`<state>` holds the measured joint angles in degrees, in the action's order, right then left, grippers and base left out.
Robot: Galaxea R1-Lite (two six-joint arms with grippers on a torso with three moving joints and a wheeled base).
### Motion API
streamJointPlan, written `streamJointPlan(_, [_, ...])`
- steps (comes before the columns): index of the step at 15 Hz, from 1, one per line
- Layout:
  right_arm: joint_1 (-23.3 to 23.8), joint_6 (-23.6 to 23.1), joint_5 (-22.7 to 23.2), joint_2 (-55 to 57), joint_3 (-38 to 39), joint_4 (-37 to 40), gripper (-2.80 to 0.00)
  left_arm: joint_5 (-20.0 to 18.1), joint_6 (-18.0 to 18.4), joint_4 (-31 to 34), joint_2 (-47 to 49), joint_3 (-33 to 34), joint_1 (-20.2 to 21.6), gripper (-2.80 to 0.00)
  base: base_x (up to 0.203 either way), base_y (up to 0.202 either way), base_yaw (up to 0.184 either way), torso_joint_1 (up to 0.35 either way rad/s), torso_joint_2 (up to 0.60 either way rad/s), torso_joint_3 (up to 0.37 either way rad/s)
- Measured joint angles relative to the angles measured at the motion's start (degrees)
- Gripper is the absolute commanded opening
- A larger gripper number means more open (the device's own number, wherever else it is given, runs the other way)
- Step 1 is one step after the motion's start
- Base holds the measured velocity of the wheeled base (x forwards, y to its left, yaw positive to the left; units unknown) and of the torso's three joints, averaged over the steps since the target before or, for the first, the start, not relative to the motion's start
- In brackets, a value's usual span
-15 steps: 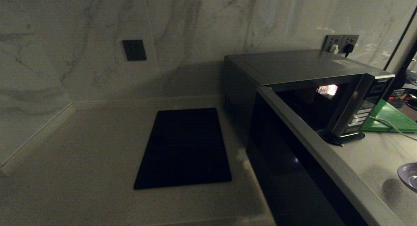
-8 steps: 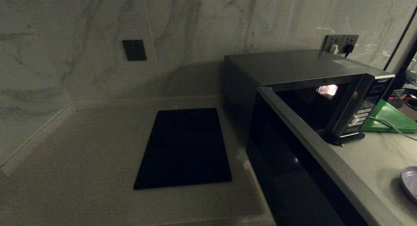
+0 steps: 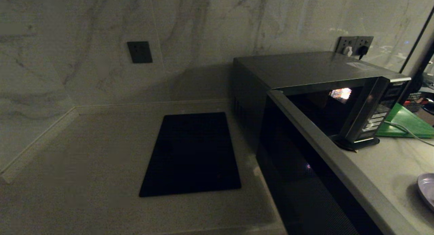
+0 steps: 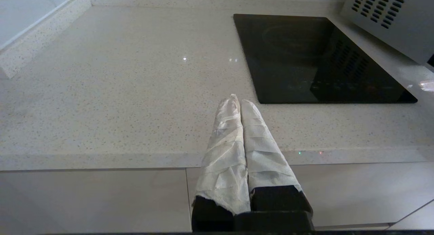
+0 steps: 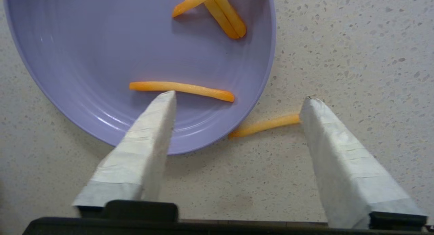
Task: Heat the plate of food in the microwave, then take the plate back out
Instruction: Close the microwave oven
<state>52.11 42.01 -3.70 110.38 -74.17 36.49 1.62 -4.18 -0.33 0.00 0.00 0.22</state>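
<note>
On the bench at far right, near the front edge, sits the plate of food (image 5: 112,58): lavender, shallow, rigid, glossy. I judge it light but slippery, and the loose sticks will roll if tipped. One stray stick (image 5: 264,125) lies on the bench (image 5: 356,41) just outside the rim. Best hold: pinch the rim, one finger over and one under, and keep it level. The right tool (image 5: 237,99) hangs over it, released, jaws wide, one fingertip above the plate, the other off it. The microwave (image 3: 322,79) stands left of the plate, door swung open. Left tool (image 4: 236,100) is clenched, empty, parked at the bench's near edge by the black mat (image 4: 322,58).
</note>
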Motion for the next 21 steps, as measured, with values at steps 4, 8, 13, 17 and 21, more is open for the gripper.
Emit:
streamJointPlan(4, [0.0,-3.0,3.8,-1.6,0.2,0.0,0.00,0.0,0.0,0.0,0.0,0.0,0.0,-2.80,0.000,0.000,0.000,0.000,0.00,0.000])
streamJointPlan(8, [-0.1,-3.9,7.4,-4.5,-2.3,0.0,0.00,0.0,0.0,0.0,0.0,0.0,0.0,-2.80,0.000,0.000,0.000,0.000,0.00,0.000])
streamJointPlan(13, [-7.3,-7.8,10.9,-10.2,-9.1,0.2,0.00,0.0,0.0,0.0,0.0,0.0,0.0,-2.80,0.000,0.000,0.000,0.000,0.00,0.000])
streamJointPlan(17, [-21.3,-8.0,10.3,-16.2,-14.7,1.3,0.00,0.0,0.0,0.0,0.0,0.0,0.0,-2.80,0.000,0.000,0.000,0.000,0.00,0.000])
streamJointPlan(21, [-39.1,-8.1,3.3,-21.8,-18.9,4.5,-2.80,0.0,0.0,0.0,0.0,0.0,0.0,-2.80,0.000,0.000,0.000,0.000,0.00,0.000])
